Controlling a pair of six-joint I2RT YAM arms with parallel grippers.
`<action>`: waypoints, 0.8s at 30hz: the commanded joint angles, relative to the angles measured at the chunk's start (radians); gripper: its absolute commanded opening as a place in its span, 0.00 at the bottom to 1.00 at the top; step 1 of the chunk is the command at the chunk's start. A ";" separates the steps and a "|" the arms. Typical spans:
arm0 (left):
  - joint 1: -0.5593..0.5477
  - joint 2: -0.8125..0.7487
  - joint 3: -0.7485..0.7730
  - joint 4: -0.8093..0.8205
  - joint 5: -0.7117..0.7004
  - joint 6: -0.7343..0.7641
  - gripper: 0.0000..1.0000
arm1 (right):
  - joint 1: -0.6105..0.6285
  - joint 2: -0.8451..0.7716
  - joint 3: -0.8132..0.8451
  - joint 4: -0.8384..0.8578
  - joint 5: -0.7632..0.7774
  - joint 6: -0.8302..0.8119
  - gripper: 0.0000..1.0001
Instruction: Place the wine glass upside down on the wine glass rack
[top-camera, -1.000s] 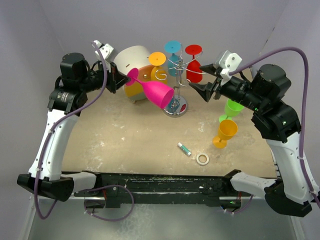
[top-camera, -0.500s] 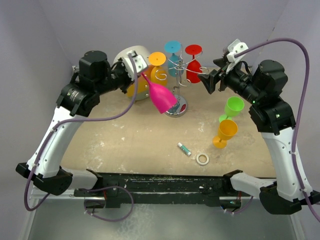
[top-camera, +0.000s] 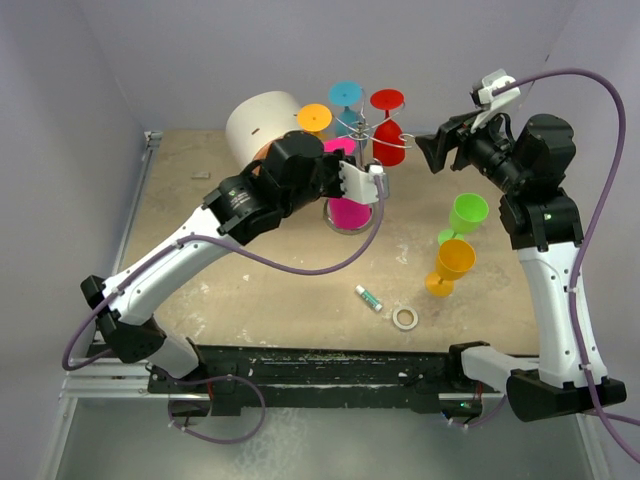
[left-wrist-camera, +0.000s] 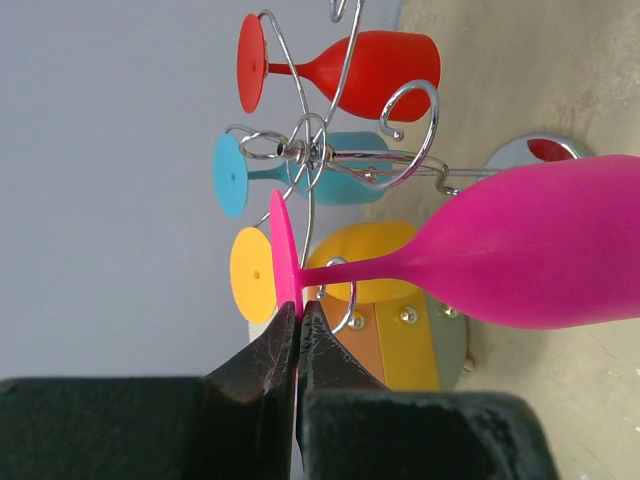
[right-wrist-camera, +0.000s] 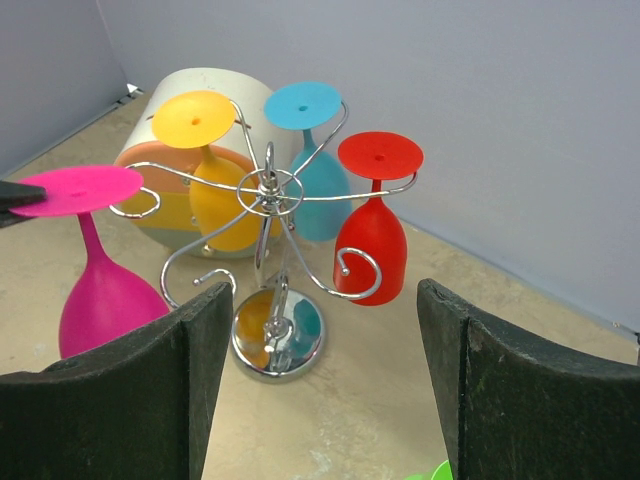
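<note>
The pink wine glass (top-camera: 350, 212) hangs upside down, and my left gripper (left-wrist-camera: 298, 310) is shut on the rim of its round foot (right-wrist-camera: 78, 188). It sits just left of the wine glass rack (right-wrist-camera: 268, 190), its foot level with the curled arms. I cannot tell whether the stem touches an arm. The rack (top-camera: 362, 130) carries a red glass (top-camera: 388, 140), a blue glass (top-camera: 347, 95) and an orange glass (top-camera: 314, 117), all upside down. My right gripper (right-wrist-camera: 325, 300) stands open and empty, raised to the right of the rack (left-wrist-camera: 310, 150).
A white-and-orange round box (top-camera: 262, 120) stands behind the rack on the left. A green glass (top-camera: 466, 213) and an orange glass (top-camera: 452, 262) stand upright at the right. A small tube (top-camera: 369, 297) and a tape roll (top-camera: 405, 318) lie near the front.
My left arm swung right, carrying the pink glass from lying sideways to upside down beside the rack. My right gripper pulled down and back from the rack and opened wider.
</note>
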 joint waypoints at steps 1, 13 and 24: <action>-0.028 0.019 0.003 0.114 -0.121 0.092 0.00 | -0.017 -0.018 -0.005 0.059 -0.057 0.024 0.77; -0.024 0.112 -0.009 0.217 -0.270 0.153 0.00 | -0.031 -0.018 -0.004 0.067 -0.134 0.049 0.76; 0.028 0.164 0.020 0.215 -0.283 0.098 0.00 | -0.033 -0.034 -0.017 0.071 -0.160 0.056 0.76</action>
